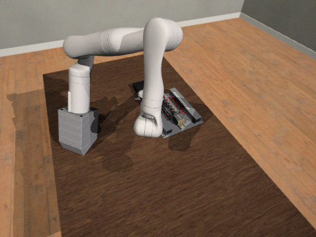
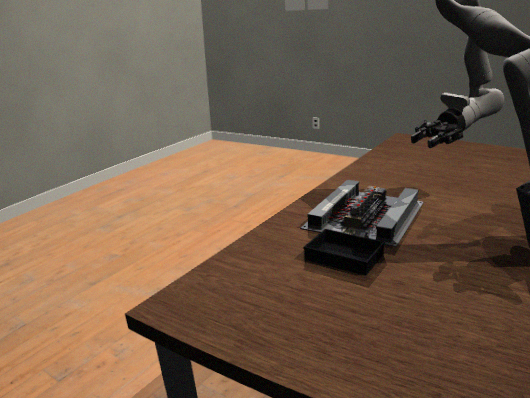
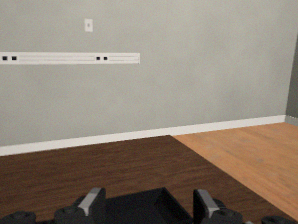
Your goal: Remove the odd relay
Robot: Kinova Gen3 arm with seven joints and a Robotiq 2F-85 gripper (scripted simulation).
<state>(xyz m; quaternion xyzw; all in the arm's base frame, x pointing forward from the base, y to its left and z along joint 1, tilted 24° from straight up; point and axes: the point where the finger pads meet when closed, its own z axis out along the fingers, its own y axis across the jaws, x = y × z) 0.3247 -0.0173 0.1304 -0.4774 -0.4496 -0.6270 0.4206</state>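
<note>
The relay panel (image 2: 395, 212) lies flat on the dark wooden table (image 2: 350, 325), and everything else is best placed against it. The black parts tray (image 2: 344, 254) sits touching or just beside the panel's short end that faces the exterior camera, on the side toward the table's nearer edge. The gripper (image 2: 431, 134) hangs in the air well above the panel and off past its far end, pointing roughly level rather than down; in the wrist view its fingers frame only the tray's far rim, the table and the wall beyond. The fingers stand about half apart with nothing between them, a width set ahead of a grasp. The step in hand looks like the approach: no relay is out of its socket yet. Of the 6 relays, the odd one can't be picked out yet, as the button colours are too small to confirm. The next move calls for tilting the wrist downward, centring over that relay and descending between its neighbours. Room overhead is open. The tight spots are the 2 raised grey rails (image 2: 334, 202) flanking the row and the adjacent relays; a skewed pull could lift or tip the loose panel.
</note>
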